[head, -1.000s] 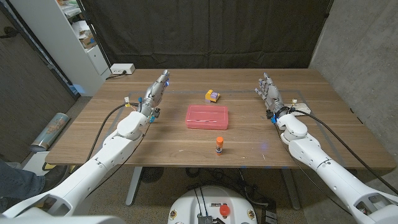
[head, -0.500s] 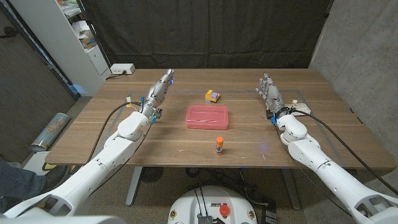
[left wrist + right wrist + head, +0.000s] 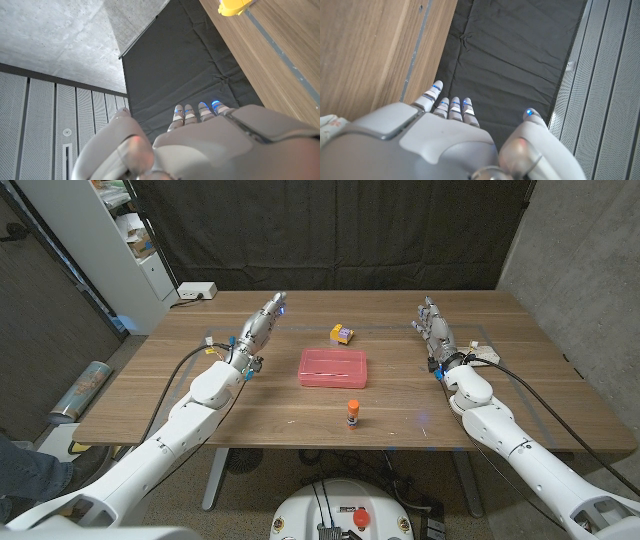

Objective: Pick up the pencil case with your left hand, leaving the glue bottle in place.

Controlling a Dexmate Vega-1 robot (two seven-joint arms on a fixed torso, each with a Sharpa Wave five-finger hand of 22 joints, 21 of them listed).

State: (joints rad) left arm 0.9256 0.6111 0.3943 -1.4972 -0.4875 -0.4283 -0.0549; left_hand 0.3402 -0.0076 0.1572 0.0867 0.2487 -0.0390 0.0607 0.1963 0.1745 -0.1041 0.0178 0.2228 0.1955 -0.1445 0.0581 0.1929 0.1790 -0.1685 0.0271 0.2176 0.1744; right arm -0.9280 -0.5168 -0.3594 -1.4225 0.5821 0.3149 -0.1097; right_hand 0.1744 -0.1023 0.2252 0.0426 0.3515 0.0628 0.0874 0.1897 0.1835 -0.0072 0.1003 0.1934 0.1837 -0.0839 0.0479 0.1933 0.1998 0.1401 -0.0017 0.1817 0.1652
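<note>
My left hand (image 3: 262, 322) is empty w/ fingers straight, right hand (image 3: 434, 328) same. One pink pencil case (image 3: 334, 367), one glue bottle (image 3: 352, 412), one small yellow toy (image 3: 342, 333).

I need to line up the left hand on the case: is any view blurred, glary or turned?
Head view: sharp and evenly lit, pink case and glue bottle clear, only soft shadows. Left wrist view: turned, table overhead, left hand close and slightly soft. Right wrist view: also turned, right hand close, no glare.
</note>
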